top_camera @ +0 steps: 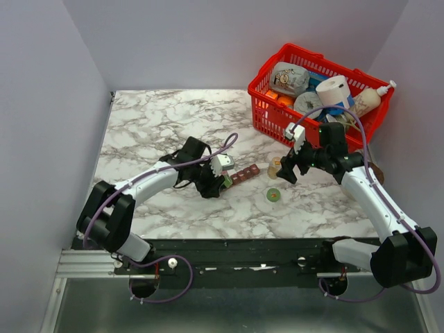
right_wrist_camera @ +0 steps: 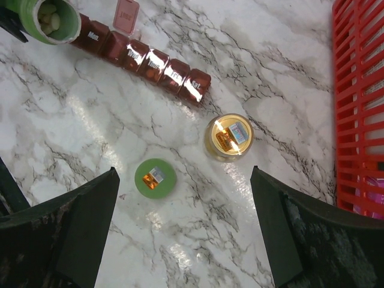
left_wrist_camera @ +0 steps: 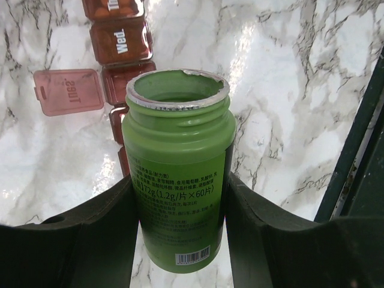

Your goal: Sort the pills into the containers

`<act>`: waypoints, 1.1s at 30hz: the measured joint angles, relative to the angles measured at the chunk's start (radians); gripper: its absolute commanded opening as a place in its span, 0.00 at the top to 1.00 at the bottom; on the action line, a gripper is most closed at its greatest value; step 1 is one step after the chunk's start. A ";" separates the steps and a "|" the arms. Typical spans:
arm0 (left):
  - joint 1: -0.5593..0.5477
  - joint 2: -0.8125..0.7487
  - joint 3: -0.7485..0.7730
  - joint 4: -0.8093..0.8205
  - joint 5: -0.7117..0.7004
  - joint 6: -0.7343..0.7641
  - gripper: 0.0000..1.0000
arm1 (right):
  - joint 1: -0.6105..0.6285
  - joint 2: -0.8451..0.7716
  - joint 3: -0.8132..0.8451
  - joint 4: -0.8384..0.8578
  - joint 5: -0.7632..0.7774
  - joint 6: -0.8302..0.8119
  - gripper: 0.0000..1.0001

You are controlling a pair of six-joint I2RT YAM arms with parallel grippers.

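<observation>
The left pincer (left_wrist_camera: pixel 180 207) is clamped on 1 uncapped green bottle (left_wrist_camera: pixel 177 150) with pale pills (right_wrist_camera: pixel 48 17) inside. Just past the bottle's mouth, 1 reddish-brown strip of containers (right_wrist_camera: pixel 144 57) lies on the marble desk (top_camera: pixel 159 118). 6 cells show, 1 with its flap (left_wrist_camera: pixel 69 91) open. The right pincer (right_wrist_camera: pixel 185 180) hangs spread wide, holding nothing. Under it sit 1 green cap (right_wrist_camera: pixel 155 177) and 1 yellowish jar (right_wrist_camera: pixel 228 137), with the strip beyond them. 1 red basket (right_wrist_camera: pixel 360 90) stands to its right.

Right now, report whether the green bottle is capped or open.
Open. The green bottle in the left gripper has a bare mouth; pills show inside.
</observation>
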 measured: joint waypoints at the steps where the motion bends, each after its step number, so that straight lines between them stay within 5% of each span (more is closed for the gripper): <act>1: 0.000 0.011 0.004 -0.007 -0.007 0.003 1.00 | 0.000 0.000 0.000 0.000 0.000 0.000 0.00; 33: -0.043 0.208 0.225 -0.299 -0.176 -0.001 1.00 | -0.002 0.000 0.000 -0.051 -0.001 -0.004 0.00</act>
